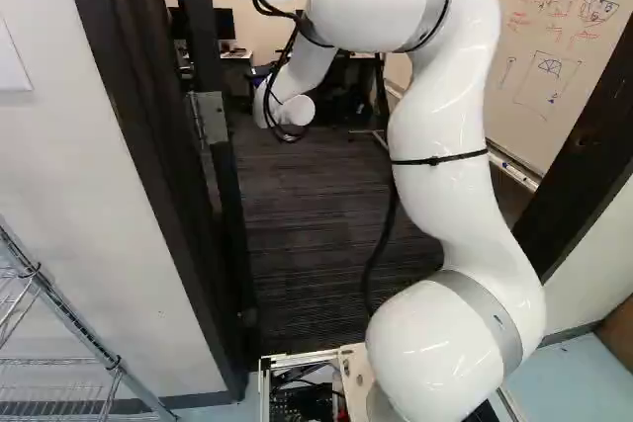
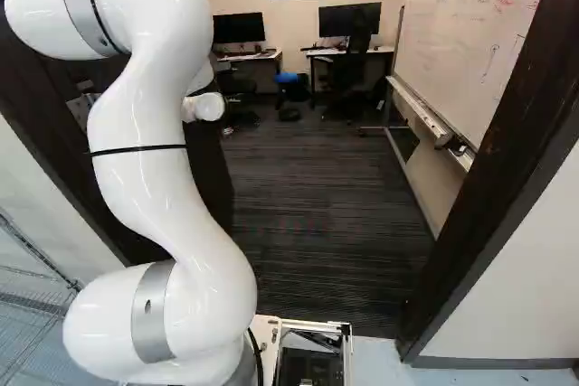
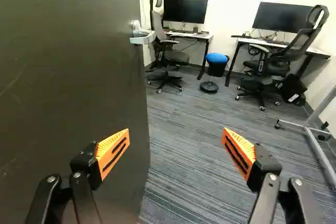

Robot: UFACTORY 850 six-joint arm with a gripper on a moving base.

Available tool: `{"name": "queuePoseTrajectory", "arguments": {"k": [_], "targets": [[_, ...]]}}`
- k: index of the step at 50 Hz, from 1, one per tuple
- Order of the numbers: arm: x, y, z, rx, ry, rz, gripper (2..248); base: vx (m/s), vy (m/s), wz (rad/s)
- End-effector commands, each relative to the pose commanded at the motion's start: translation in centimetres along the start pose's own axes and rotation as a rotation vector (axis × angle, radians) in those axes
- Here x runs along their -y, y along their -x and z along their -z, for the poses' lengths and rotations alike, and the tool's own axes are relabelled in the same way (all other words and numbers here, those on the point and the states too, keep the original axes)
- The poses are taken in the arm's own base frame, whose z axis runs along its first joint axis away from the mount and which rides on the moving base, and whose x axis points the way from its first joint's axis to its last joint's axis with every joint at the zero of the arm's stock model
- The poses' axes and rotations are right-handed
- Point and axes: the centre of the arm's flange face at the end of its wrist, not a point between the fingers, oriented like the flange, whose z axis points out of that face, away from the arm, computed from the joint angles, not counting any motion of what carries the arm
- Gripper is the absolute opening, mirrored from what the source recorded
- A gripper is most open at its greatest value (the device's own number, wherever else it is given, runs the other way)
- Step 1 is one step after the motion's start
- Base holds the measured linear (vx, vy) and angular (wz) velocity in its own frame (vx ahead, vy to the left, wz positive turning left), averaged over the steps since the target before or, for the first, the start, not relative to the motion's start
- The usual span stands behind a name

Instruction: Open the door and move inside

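Gripper spread, holding nothing; door standing open. I'd creep straight ahead, pushing door wider if it drifts back, keeping arm well clear of frame.

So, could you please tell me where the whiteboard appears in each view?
Left base view: at the upper right, inside the dark door frame.
Right base view: also at the upper right, with the whiteboard above its tray.
Wrist view: its writing surface is not in it; the wheeled metal frame may be its stand.
Shared landmark: the striped carpet.
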Motion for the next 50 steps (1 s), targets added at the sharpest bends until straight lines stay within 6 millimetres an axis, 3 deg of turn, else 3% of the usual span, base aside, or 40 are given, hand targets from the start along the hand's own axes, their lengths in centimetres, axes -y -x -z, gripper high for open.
{"name": "queuePoseTrajectory", "arguments": {"k": [50], "targets": [[-7.4, 0.9, 3.4, 0.023, 0.117, -0.031, 247, 0.0, 0.0, 0.0]]}}
